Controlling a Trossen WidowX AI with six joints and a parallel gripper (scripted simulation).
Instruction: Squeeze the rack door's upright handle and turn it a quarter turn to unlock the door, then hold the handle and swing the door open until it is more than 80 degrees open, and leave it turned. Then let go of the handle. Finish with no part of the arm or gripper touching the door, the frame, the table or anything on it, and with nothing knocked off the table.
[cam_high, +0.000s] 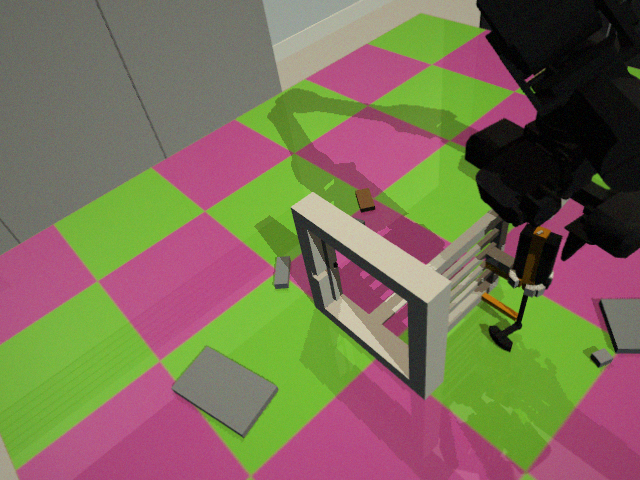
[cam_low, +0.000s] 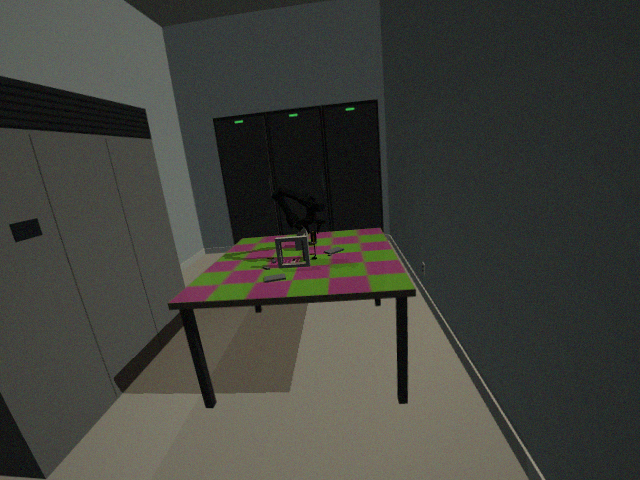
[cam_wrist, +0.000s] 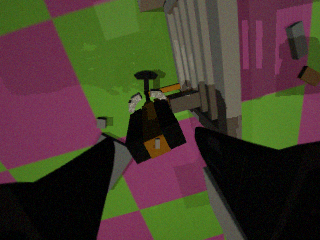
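Upright handle, long axis near vertical, beneath open end effector.

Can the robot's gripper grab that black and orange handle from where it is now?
Probably yes. The gripper is open, and the handle seems to lie ahead, between its fingertips. Nothing shows in between, though how far down it must go is hard to tell.
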